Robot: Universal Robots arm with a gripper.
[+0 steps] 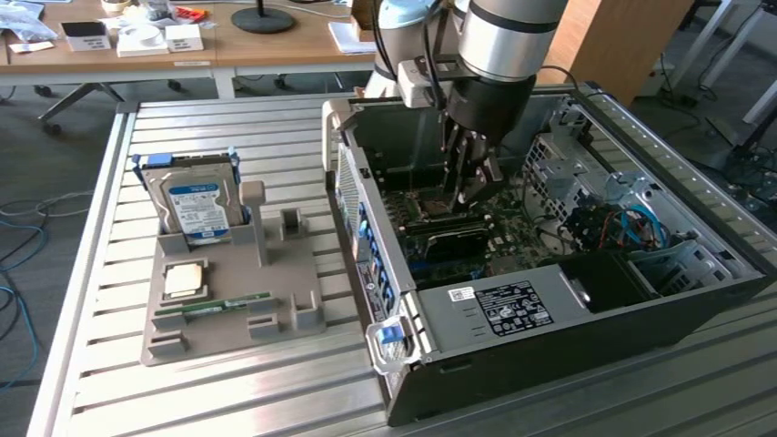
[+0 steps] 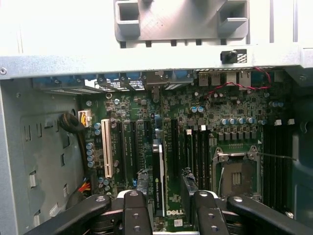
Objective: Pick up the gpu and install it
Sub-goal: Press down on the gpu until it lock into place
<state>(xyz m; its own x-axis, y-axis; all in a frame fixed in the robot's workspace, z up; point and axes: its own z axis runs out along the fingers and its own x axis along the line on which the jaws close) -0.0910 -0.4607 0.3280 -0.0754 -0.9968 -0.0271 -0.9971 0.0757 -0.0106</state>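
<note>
Jaws: part open, released, nothing held; inside PC case [image 1: 680,300].
Gpu [image 2: 157,176]: upright, edge-on in motherboard [image 2: 220,107] slot, between jaws.
Holder [image 1: 231,300]: on counter [image 1: 85,364], exterior view's left; w/ hard drive [image 1: 200,205], RAM stick [image 1: 213,307].

Open PC case [image 1: 680,300] on slatted table [image 1: 243,391]. Grey holder tray [image 1: 279,314] beside it: hard drive [image 1: 198,208] upright, CPU [image 1: 185,279] flat, RAM stick [image 1: 213,307] flat. Motherboard [image 2: 195,127] with empty CPU socket [image 2: 238,175].
</note>
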